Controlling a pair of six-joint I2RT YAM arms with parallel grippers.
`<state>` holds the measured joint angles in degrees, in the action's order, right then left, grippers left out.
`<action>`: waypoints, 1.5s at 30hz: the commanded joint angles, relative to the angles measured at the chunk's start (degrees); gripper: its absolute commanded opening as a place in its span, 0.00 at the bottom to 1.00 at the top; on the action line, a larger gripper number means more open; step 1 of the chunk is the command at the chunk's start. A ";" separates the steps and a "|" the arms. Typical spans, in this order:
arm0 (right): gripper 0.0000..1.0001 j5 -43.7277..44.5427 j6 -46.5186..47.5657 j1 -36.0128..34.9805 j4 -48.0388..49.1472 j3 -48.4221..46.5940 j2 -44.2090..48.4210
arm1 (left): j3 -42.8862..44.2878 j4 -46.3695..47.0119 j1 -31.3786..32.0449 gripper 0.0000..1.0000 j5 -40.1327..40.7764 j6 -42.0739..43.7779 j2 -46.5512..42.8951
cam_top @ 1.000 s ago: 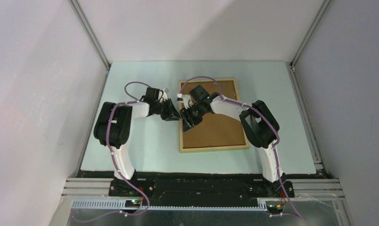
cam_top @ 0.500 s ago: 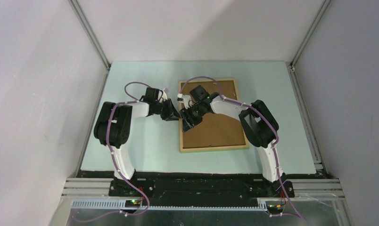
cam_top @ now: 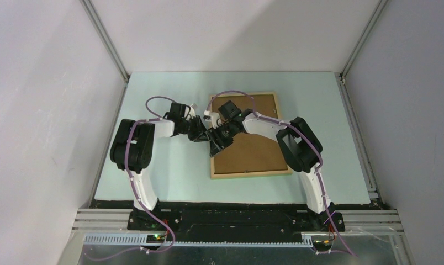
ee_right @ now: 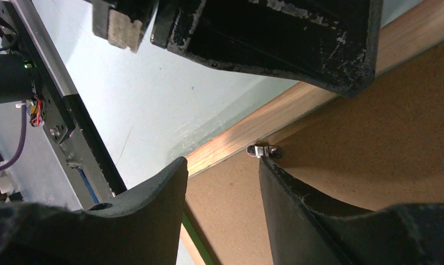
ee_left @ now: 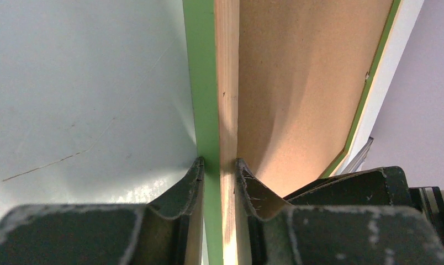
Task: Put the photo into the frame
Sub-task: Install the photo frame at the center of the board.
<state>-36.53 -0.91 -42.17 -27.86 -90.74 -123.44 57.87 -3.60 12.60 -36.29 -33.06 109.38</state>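
The frame (cam_top: 252, 173) lies back up on the pale table, pale wood rails around a brown backing board (cam_top: 253, 152). My left gripper (cam_top: 206, 135) is shut on the frame's left rail; in the left wrist view its fingers pinch the green and wood edge (ee_left: 220, 83) at the gripper (ee_left: 220, 163). My right gripper (cam_top: 217, 144) hovers open just over the backing board near that same rail. In the right wrist view, one of the fingertips of the right gripper (ee_right: 222, 165) sits right beside a small metal clip (ee_right: 262, 150). The photo is hidden.
The left arm's black gripper body (ee_right: 275, 33) is close beside the right gripper. Enclosure walls (cam_top: 54, 110) stand on three sides. A black base rail with wiring (ee_right: 70, 121) runs along the table's near edge.
The right arm has shifted slightly to the left, bringing its gripper nearer the frame's left rail. The left gripper keeps its hold and has not moved.
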 commanded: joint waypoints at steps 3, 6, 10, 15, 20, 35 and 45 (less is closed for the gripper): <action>0.55 0.00 -0.26 -0.99 0.51 -1.72 -1.89 | -1.05 -3.33 0.38 0.00 1.30 0.28 2.76; 0.55 0.12 -0.17 -1.06 0.52 -1.90 -2.05 | -1.07 -3.27 0.33 0.00 1.27 0.28 3.00; 0.55 0.24 -0.39 -1.04 0.52 -2.33 -2.30 | -1.08 -3.26 0.39 0.00 1.13 0.19 3.04; 0.55 0.06 -0.67 -1.16 0.24 -3.24 -2.80 | -1.09 -3.26 0.30 0.00 1.02 0.19 3.24; 0.55 0.04 -0.88 -1.20 0.22 -3.77 -2.99 | -1.06 -3.30 0.24 0.00 1.00 0.19 3.27; 0.56 0.28 -0.04 -0.34 -0.87 -2.82 1.00 | -1.00 -3.18 -0.17 0.00 0.93 0.55 3.01; 0.73 4.34 3.24 2.12 -2.87 0.80 10.43 | 0.09 -3.21 -0.14 0.00 1.16 3.04 2.25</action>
<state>-34.70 -0.25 -41.69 -29.95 -90.65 -119.42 57.98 -3.38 12.05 -37.54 -32.93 109.82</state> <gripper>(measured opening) 0.709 0.241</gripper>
